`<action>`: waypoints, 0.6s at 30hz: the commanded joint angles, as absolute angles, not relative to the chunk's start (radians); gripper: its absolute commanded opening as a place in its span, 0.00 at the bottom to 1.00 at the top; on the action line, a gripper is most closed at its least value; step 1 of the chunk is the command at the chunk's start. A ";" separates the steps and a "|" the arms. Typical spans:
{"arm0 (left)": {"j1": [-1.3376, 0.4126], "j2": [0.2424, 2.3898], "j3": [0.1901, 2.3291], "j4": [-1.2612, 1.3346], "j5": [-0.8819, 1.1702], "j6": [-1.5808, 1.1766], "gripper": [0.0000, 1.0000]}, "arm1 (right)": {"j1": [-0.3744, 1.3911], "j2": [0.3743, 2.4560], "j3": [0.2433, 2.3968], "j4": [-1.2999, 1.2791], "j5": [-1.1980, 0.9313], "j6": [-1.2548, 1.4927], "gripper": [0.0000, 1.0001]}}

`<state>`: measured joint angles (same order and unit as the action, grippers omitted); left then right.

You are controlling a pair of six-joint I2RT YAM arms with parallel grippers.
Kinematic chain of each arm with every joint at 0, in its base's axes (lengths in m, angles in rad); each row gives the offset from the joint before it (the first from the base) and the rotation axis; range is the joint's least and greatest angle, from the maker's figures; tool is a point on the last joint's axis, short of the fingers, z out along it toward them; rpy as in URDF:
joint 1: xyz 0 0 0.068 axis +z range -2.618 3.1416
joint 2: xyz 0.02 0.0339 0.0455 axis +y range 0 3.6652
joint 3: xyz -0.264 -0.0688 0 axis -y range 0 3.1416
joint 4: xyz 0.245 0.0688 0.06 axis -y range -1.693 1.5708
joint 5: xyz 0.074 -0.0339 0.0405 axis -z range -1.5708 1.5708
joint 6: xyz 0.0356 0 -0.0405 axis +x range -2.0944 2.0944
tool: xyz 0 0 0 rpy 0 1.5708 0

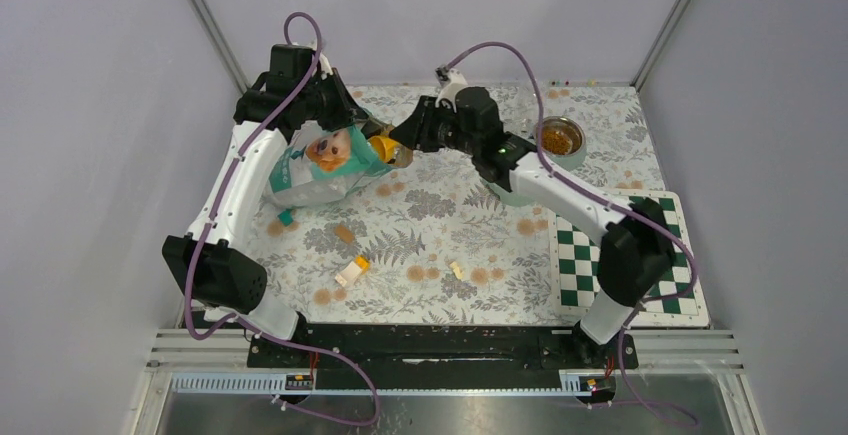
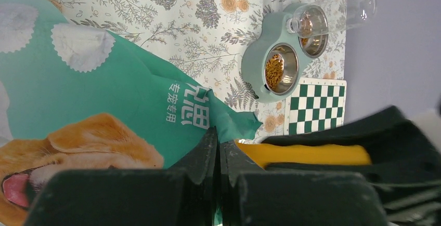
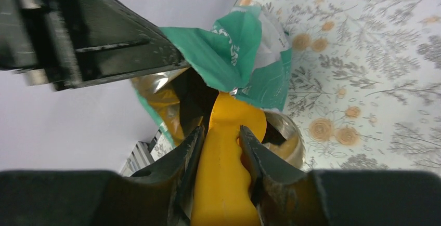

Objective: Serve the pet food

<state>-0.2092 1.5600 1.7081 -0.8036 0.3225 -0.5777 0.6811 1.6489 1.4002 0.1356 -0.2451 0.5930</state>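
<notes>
A teal bag [image 1: 318, 167] picturing a golden retriever leans at the back left of the table. My left gripper [image 1: 335, 115] is shut on the bag's top edge [image 2: 236, 122], fingers [image 2: 208, 153] pressed together over the foil. My right gripper [image 1: 405, 140] is shut on the handle of a yellow scoop [image 3: 223, 174], whose head reaches into the bag's open mouth [image 3: 192, 96]. Pet food [image 2: 273, 70] lies in both steel bowls of the pale-green feeder [image 2: 255, 62], also seen at the back right [image 1: 558, 137]. Any kibble inside the bag is hidden.
A clear water bottle [image 2: 338, 10] stands upside down in the feeder, beside the bowls. A green-and-white checkered mat [image 1: 630, 255] covers the right side. Small toy blocks [image 1: 350, 272] [image 1: 457, 269] [image 1: 283, 220] lie on the floral cloth in front of the bag.
</notes>
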 commanded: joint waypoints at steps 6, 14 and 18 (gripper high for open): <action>-0.227 1.550 1.814 -0.681 0.365 -0.616 0.00 | 0.757 1.889 1.525 0.334 -0.245 0.575 0.00; -0.227 1.583 1.886 -0.729 0.350 -0.598 0.00 | 0.772 2.066 1.586 0.456 -0.400 0.707 0.00; -0.227 1.588 1.895 -0.733 0.345 -0.597 0.00 | 0.768 2.106 1.604 0.529 -0.548 0.844 0.00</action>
<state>-0.2127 1.6173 1.8011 -0.8623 0.2760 -0.5728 0.7540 2.0457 1.5639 0.4126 -0.3717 0.6926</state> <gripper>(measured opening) 0.010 0.346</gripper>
